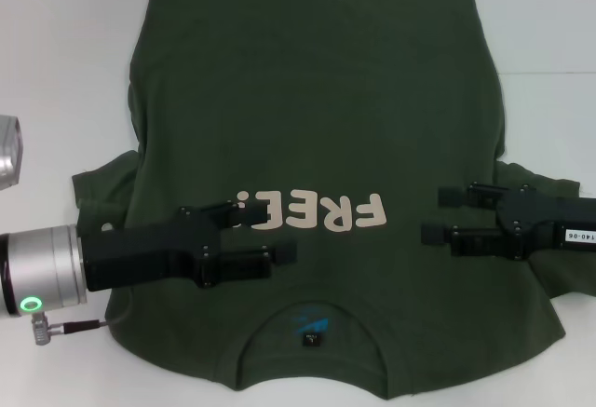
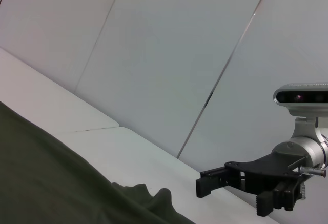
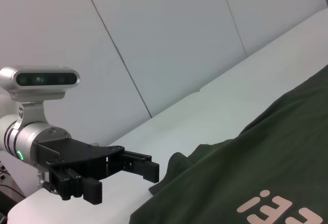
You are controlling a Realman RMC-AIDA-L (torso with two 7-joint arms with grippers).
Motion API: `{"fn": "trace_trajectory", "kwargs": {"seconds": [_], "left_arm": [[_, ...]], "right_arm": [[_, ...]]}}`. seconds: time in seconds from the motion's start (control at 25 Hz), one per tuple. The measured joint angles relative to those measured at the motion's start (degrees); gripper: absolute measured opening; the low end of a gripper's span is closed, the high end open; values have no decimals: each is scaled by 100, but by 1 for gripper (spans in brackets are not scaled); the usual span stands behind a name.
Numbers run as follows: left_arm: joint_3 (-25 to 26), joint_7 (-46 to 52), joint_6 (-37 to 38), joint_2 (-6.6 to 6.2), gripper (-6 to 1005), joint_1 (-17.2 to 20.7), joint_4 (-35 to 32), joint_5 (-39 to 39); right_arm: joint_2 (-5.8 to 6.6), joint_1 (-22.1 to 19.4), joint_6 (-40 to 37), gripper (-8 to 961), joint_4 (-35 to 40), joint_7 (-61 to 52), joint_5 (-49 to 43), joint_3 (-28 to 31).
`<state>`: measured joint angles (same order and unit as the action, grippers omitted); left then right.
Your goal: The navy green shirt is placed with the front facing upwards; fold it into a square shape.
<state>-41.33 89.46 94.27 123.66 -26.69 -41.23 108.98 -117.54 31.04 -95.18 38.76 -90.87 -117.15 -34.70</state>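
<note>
The shirt (image 1: 307, 146) lay flat on the table (image 1: 56, 53), cream "FREE" (image 1: 312, 211) on its chest, while the left gripper (image 1: 270, 230) and right gripper (image 1: 433, 213) hovered over it, fingers spread.

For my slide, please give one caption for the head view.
Both open end effectors, left and right, hover above the flat navy green shirt.

We see the left gripper (image 1: 272, 230) cover the last letter of the navy green shirt (image 1: 307, 100) lettering. The right sleeve runs past the frame's edge; the collar tag's print is too small to read.
</note>
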Motion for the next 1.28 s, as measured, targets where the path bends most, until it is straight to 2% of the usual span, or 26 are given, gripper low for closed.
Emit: {"fn": "trace_trajectory", "kwargs": {"seconds": [0.48, 0.68, 0.8, 0.92, 1.08, 1.28], "left_arm": [[70, 6, -47, -6, 876, -7, 1, 60], [466, 122, -293, -30, 876, 25, 1, 55], [806, 387, -804, -90, 876, 188, 2, 86], [966, 493, -1000, -102, 875, 251, 3, 106], [1443, 756, -1386, -127, 874, 387, 0, 224], [1629, 915, -1752, -149, 873, 483, 0, 380]], "right_arm": [[-3, -11, -1, 923, 0, 0, 17, 52], [-14, -20, 1, 923, -7, 0, 75, 75], [-25, -49, 13, 923, -9, -31, 155, 78], [-39, -69, 20, 923, -24, -51, 271, 88], [-61, -50, 32, 923, -43, -67, 310, 98], [-70, 56, 83, 923, -87, -77, 310, 78]]}}
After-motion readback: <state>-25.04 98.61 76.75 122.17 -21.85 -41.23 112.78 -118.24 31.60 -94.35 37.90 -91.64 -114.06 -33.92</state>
